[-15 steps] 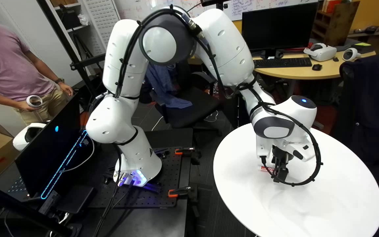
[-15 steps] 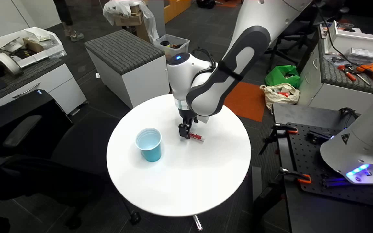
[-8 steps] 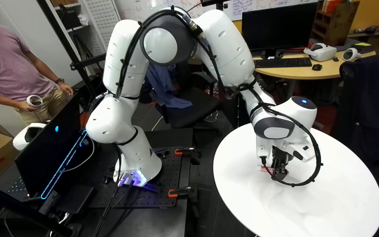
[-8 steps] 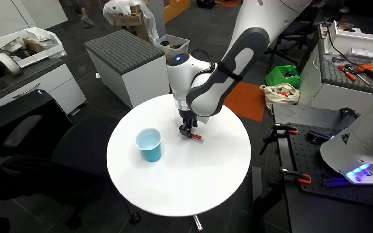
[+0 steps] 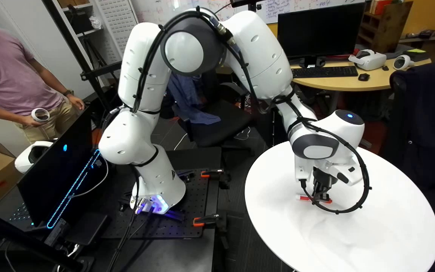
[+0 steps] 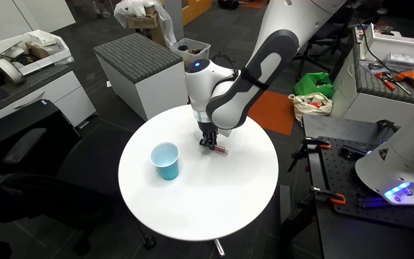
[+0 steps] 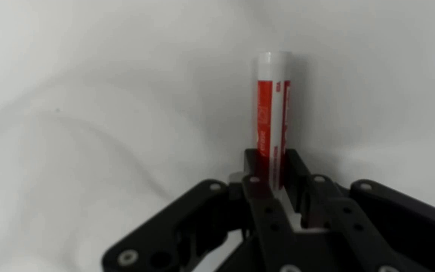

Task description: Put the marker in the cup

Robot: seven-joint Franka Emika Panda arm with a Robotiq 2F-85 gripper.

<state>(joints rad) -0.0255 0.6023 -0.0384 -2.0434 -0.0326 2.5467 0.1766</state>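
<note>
Red and white, the marker lies on its side between the black jaws, and they hug it tight from both sides. Its white end pokes out in the wrist view. I cannot tell if it touches the round white surface under it. Apart from it, the light-blue cup stands upright on the same surface, wide rim up, in an exterior view. A big white robot arm hangs over the surface in both exterior views. Past the round edge is a black chair, and farther off is a white cabinet with a grey top. Farther still, a green bag sits just behind a cream bag. In an exterior view, a black screen stands at the back on a wood-coloured desk.
</note>
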